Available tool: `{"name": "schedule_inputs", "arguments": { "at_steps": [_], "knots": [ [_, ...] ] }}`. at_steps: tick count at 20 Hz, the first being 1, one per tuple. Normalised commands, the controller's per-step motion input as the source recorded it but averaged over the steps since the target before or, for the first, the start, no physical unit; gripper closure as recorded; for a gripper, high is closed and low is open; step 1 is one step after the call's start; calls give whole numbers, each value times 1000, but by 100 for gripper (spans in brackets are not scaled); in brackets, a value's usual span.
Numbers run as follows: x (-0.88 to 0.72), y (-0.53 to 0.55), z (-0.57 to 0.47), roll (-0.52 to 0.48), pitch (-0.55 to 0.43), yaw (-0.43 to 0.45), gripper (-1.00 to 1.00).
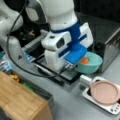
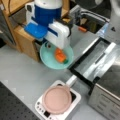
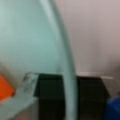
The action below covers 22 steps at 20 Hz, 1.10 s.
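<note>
The gripper fingers pinch one teal bowl's rim, one carrot inside, one pink pan nearby.

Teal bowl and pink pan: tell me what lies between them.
In both front views, only bare grey countertop separates the teal bowl from the pink pan; the pan's white handle points toward the bowl.

Even indoor light, soft blur, wrist view defocused

Two high opposing fronts, wrist at bowl
</note>
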Motion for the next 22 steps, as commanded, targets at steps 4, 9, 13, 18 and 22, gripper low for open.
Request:
{"name": "schedule_inputs", "arguments": {
  "at_steps": [4, 9, 13, 18, 22],
  "knots": [
    [502, -279, 270, -44, 366, 51, 100],
    [611, -335, 169, -110, 362, 122, 100],
    [714, -383, 121, -111, 382, 160, 100],
    [633, -304, 240, -48, 413, 157, 100],
    [528, -286, 244, -35, 371, 130, 100]
  ]
}}
